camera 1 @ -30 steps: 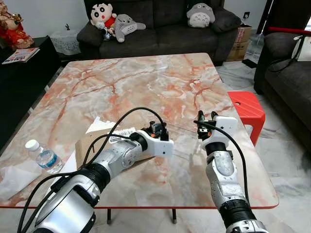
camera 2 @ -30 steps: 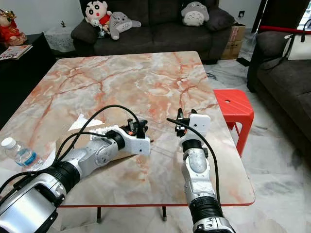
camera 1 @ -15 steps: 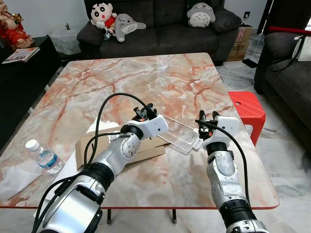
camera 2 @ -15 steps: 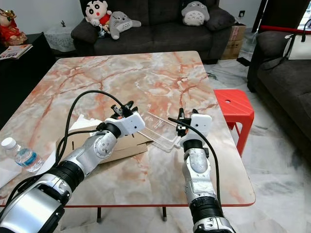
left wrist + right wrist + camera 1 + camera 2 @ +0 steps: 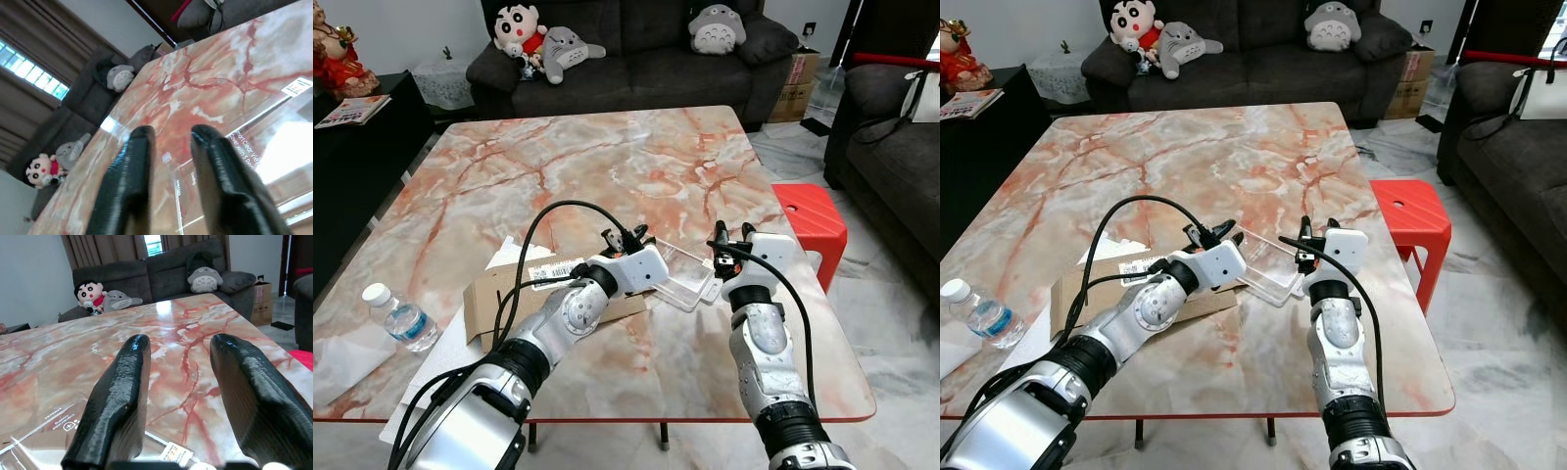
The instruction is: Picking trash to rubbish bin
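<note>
- Standing at the near edge of a big marble table (image 5: 607,166) – pink-orange veins; dark sofa (image 5: 636,49) at the far side with plush toys (image 5: 540,41) on it.
- Red plastic stool (image 5: 815,221) on the floor just right of the table.
- Flattened cardboard box (image 5: 499,294) lying on the near-left part of the table, white label on top, white paper under its near-left side.
- Crumpled tissue (image 5: 342,360) at the near-left corner.
- Small water bottle (image 5: 399,315), white cap, lying left of the box.
- Clear plastic container (image 5: 685,274) – the trash – flat on the table between the two grippers, just right of the box; printed text on its lid readable in the left wrist view (image 5: 244,147).
- Left gripper (image 5: 626,238) reached across over the box's right end, at the left edge of the container; fingers (image 5: 132,186) a little apart with a narrow gap, nothing between them; contact with the container cannot be told.
- Right gripper (image 5: 729,235) level at the container's right edge, fingers (image 5: 117,406) spread wide, nothing held; container corner sits below them in the right wrist view (image 5: 58,435).
</note>
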You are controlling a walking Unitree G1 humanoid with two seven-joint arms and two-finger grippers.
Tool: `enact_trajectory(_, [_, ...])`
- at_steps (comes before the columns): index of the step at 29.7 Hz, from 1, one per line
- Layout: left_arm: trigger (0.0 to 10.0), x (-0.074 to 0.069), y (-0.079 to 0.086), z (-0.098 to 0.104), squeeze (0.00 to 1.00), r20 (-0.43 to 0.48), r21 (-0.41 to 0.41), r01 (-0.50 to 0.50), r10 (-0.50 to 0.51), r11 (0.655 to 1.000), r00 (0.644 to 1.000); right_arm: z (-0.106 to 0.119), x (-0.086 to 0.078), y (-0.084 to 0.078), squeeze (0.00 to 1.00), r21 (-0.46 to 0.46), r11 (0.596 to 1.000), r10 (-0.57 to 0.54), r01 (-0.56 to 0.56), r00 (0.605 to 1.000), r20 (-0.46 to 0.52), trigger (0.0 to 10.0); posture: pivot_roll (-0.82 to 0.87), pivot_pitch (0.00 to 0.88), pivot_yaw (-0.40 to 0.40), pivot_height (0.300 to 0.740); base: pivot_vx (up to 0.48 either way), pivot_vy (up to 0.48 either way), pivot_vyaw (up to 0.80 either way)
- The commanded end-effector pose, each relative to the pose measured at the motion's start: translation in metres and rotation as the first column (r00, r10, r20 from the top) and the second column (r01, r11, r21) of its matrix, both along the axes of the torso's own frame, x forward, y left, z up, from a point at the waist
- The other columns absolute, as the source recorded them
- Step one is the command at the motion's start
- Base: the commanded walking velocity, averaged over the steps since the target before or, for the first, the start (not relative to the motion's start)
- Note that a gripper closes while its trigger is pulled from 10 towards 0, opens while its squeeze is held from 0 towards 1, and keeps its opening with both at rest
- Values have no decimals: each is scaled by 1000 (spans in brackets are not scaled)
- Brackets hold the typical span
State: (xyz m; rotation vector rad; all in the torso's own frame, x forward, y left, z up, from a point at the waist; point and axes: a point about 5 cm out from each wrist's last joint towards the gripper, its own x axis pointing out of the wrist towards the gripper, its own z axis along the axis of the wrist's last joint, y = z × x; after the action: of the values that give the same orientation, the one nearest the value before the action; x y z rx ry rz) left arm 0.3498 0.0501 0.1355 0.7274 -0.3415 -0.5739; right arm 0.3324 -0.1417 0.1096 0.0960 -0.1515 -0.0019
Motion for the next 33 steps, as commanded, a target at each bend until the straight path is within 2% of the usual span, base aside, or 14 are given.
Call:
enact_trajectory(1, [10000,2,8,0,1000,-14,-27,-24,23,999,1000,1,-1,2,0,3,1000,9,-9,1000,6,10000,64,0,85,740,0,0,0])
enact_trajectory(4, [10000,3,10,1,1000,-34,-67,-36,34,997,999,-1,-2,1,0,-5,1000,12,-12,1000,-2,10000,64,0,82,740,0,0,0])
enact_trajectory(6, [10000,4,11,3,1000,-72,-146,-53,43,988,996,0,-2,2,0,-6,1000,16,-16,1000,3,10000,62,0,82,740,0,0,0])
enact_trajectory(7, [10000,4,11,3,1000,-72,-146,-53,43,988,996,0,-2,2,0,-6,1000,16,-16,1000,3,10000,62,0,82,740,0,0,0])
enact_trajectory(8, [10000,8,14,4,1000,-146,-263,-111,74,958,986,6,0,3,0,11,1000,14,-14,1000,19,10000,55,0,80,740,0,0,0])
enact_trajectory(9, [10000,9,15,5,1000,-180,-309,-139,85,941,980,9,0,3,0,21,1000,12,-13,1000,25,10000,55,0,80,740,0,0,0])
enact_trajectory(10, [10000,12,17,6,1000,-234,-390,-182,94,903,968,16,3,3,0,19,1000,11,-12,999,45,10000,53,0,77,740,0,0,0])
enact_trajectory(15, [10000,14,20,10,1000,-246,-461,-207,99,863,964,24,5,2,0,5,1000,18,-19,997,68,10000,52,0,72,740,0,0,0])
enact_trajectory(17, [10000,15,26,14,1000,-251,-525,-229,108,820,962,25,5,1,0,6,1000,18,-19,997,75,10000,53,0,68,740,0,0,0])
enact_trajectory(20, [10000,17,29,16,1000,-253,-554,-236,109,798,961,26,4,2,0,5,1000,19,-20,997,75,10000,54,0,65,740,0,0,0])
enact_trajectory(24, [10000,18,29,18,1000,-294,-625,-260,87,736,952,27,3,4,0,10,1000,24,-25,997,77,10000,53,0,62,740,0,0,0])
enact_trajectory(27, [10000,16,26,16,1000,-298,-625,-245,64,741,952,28,3,4,0,15,1000,22,-23,997,80,10000,51,0,63,740,0,0,0])
enact_trajectory(30, [10000,14,23,10,1000,-326,-646,-252,38,721,945,30,3,5,0,15,1000,24,-25,996,85,10000,45,0,65,740,0,0,0])
enact_trajectory(33, [10000,13,23,9,1000,-327,-643,-254,40,723,944,30,3,6,0,18,999,26,-27,996,89,10000,46,0,63,740,0,0,0])
